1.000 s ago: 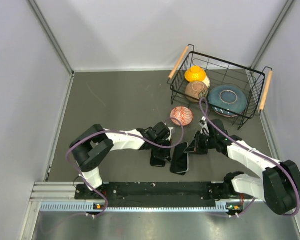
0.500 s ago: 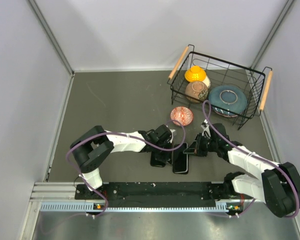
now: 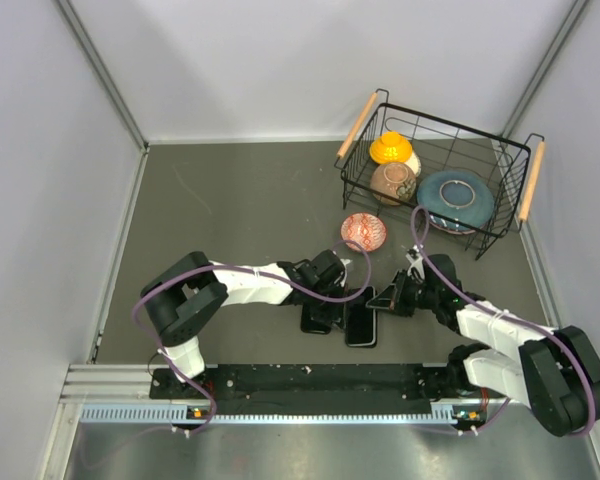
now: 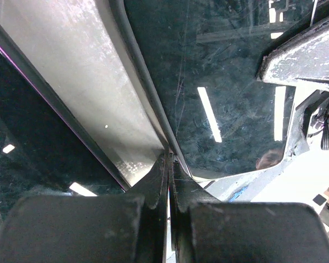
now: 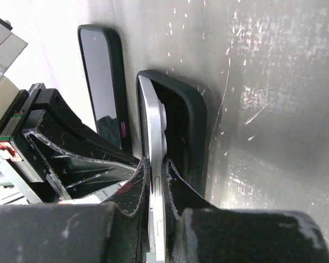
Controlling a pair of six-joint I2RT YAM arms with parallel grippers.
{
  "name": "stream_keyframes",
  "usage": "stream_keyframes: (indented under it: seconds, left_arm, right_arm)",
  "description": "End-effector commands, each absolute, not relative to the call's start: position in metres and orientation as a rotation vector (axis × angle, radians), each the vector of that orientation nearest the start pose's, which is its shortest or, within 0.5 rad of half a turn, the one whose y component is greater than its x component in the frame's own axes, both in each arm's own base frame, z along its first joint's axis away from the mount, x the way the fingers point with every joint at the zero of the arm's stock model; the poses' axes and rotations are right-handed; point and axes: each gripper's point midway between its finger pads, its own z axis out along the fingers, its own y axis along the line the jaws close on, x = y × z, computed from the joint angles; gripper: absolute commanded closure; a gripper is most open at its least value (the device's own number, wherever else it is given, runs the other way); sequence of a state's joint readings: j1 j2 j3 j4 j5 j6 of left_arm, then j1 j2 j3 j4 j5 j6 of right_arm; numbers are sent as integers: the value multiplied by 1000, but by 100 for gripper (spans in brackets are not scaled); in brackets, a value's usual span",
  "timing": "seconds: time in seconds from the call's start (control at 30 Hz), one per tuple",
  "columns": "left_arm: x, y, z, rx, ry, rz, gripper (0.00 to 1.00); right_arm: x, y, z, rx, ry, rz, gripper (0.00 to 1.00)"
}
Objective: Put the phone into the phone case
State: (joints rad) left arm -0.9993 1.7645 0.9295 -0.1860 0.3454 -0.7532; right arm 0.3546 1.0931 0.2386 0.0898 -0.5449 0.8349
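Observation:
The silver-edged phone (image 5: 152, 131) stands tilted on its long side, its lower edge inside the black phone case (image 5: 189, 118) lying on the table. My right gripper (image 5: 156, 164) is shut on the phone's upper edge. In the top view the phone and case (image 3: 361, 322) lie together between both grippers, with my right gripper (image 3: 385, 298) at their right. My left gripper (image 4: 169, 159) is shut and empty, its tips pressed at the edge of the phone's glass screen (image 4: 225, 82); in the top view it (image 3: 336, 290) sits just left of the phone.
A second dark phone (image 3: 316, 318) lies flat just left of the case, also in the right wrist view (image 5: 101, 82). A red patterned bowl (image 3: 364, 232) sits behind. A black wire basket (image 3: 510, 150) with bowls and a plate stands at the back right.
My right gripper has turned slightly but stayed about in place, with the phone still in the case. My left gripper has shifted slightly toward the front, onto the phone's edge.

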Motion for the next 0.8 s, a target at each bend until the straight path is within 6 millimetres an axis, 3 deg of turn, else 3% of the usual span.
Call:
stream_keyframes:
  seconds: [0.0,0.13,0.27,0.57,0.77]
  left_arm:
    - [117,-385,27,575,2816,-1040,100]
    - [119,-383,31,572,2809,-1026,100]
    - [121,-378,34,564,2808,-988,100]
    - [137,-374,45,535,2790,-925,99]
    - [152,-365,52,473,2772,-901,87]
  right_arm:
    - [175,182,18,432,2548,1110,100]
    - [173,178,16,439,2565,1064,93]
    - [176,174,27,423,2561,1022,81]
    - [176,164,47,363,2572,930,47]
    - [170,161,41,343,2595,907,32]
